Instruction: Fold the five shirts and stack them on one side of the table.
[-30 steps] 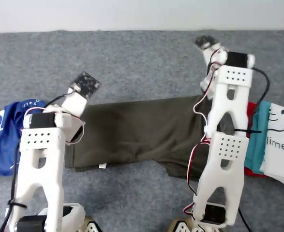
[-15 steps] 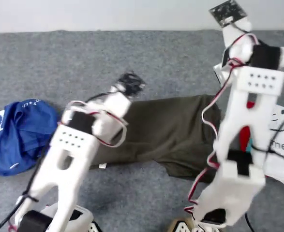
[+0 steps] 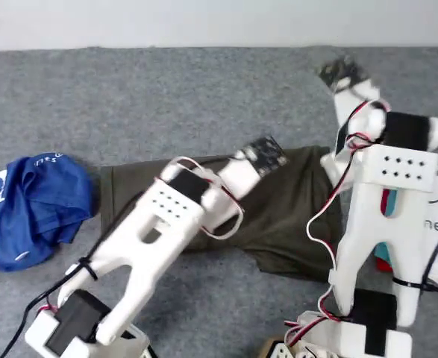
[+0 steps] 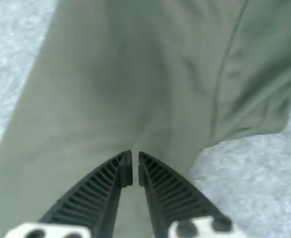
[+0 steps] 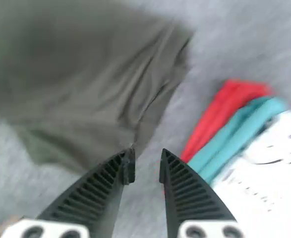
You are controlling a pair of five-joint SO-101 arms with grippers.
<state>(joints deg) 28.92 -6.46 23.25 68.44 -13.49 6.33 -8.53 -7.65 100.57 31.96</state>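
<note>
An olive shirt [image 3: 289, 216] lies spread across the middle of the grey table [image 3: 166, 97]. My left arm [image 3: 170, 220] stretches diagonally over it. In the left wrist view the left gripper [image 4: 135, 166] hovers just above the olive shirt [image 4: 135, 74], fingers shut with nothing between them. My right arm [image 3: 386, 171] stands at the shirt's right end. The right gripper [image 5: 145, 166] is slightly open above the table, by the edge of the olive shirt [image 5: 76, 84] and holding nothing. A crumpled blue shirt [image 3: 32, 205] sits at the far left.
A stack of folded shirts lies at the right, with red [image 5: 224, 111], teal [image 5: 239, 144] and white [image 5: 269, 173] layers; the right arm hides most of it in the high view. The back of the table is bare grey carpet.
The left arm swung from the shirt's left end toward its middle, uncovering the blue shirt. The right arm shifted to the right and its wrist moved about near the back.
</note>
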